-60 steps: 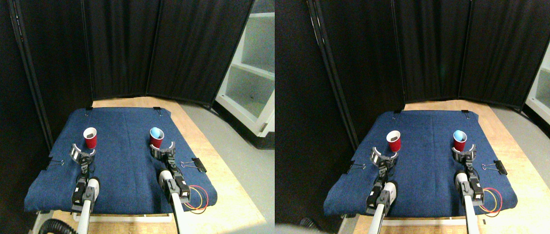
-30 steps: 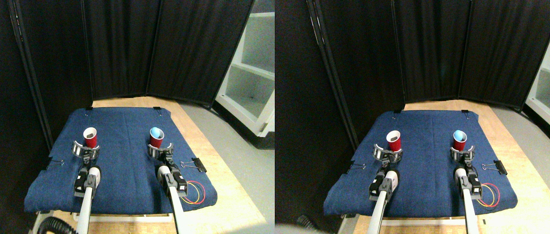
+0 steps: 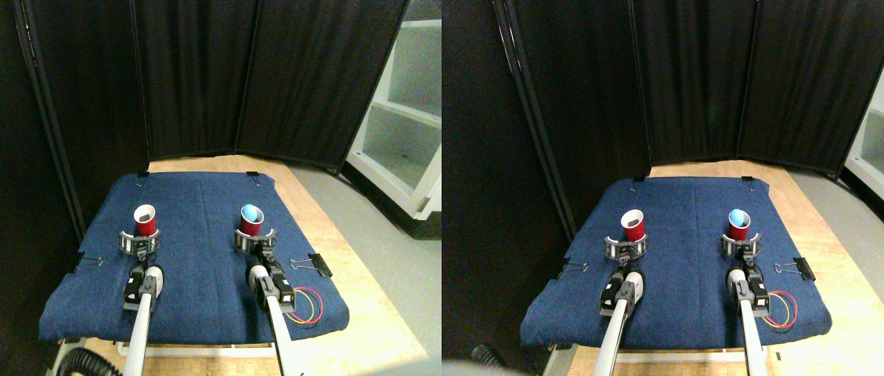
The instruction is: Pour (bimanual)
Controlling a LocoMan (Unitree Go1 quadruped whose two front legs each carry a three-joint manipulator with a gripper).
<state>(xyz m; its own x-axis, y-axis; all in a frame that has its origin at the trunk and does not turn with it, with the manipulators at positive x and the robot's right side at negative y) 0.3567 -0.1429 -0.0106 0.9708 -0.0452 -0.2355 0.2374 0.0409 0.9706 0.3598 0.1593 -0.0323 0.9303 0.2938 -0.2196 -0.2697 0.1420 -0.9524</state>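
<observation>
Black curtains back a wooden desk (image 3: 308,205) draped in blue cloth (image 3: 199,235). Left red cup (image 3: 145,221) and right red cup (image 3: 251,221) stand upright on it, well apart. Left gripper (image 3: 137,242) and right gripper (image 3: 255,240) each ring a cup's base, fingers wide. No writing is readable.

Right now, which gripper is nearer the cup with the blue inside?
Right. The right gripper sits at the base of the blue-lined cup, its curved jaws around it. The left gripper is across the blue cloth, at the other red cup.
</observation>
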